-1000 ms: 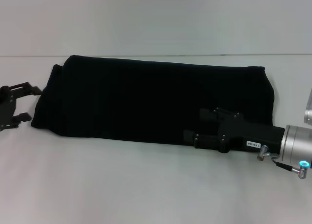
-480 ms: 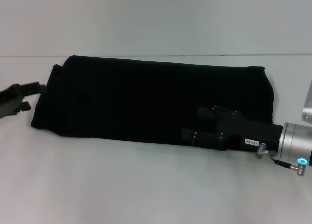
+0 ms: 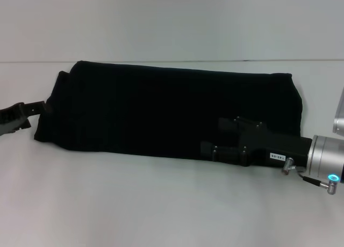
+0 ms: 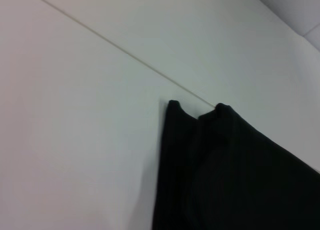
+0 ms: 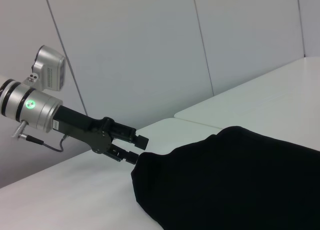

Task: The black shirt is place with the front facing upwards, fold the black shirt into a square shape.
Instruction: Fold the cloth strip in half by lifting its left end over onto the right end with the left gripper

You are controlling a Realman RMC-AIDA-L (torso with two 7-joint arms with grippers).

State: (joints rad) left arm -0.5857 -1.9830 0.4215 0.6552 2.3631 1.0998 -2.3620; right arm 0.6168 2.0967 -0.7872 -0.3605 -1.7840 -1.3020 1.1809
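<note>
White tabletop (image 3: 161,204) fills the scene, meeting another white tabletop section at a seam behind.

Right tool (image 3: 210,137) lies low over the near right part of the black shirt (image 3: 161,110), its two fingers pointing toward the robot's left. The fingers stand wide apart, one farther back and one nearer; nothing visible is gripped between them, though black on black makes contact with the cloth hard to judge. Silver wrist ring with a blue-green light sits at the right edge of the head view.

Left tool (image 3: 36,114) reaches in from the left edge, its tips at the shirt's left end. In the right wrist view this left tool (image 5: 134,148) shows two fingers set wide apart, their ends touching or just beside the shirt's edge (image 5: 235,180); whether cloth sits between them cannot be told.

Shirt lies across the middle of the tabletop as a long folded band, running left to right and slanting slightly. Left wrist view shows a shirt corner (image 4: 225,175) with two small rounded folds, flat on the surface near the seam.
</note>
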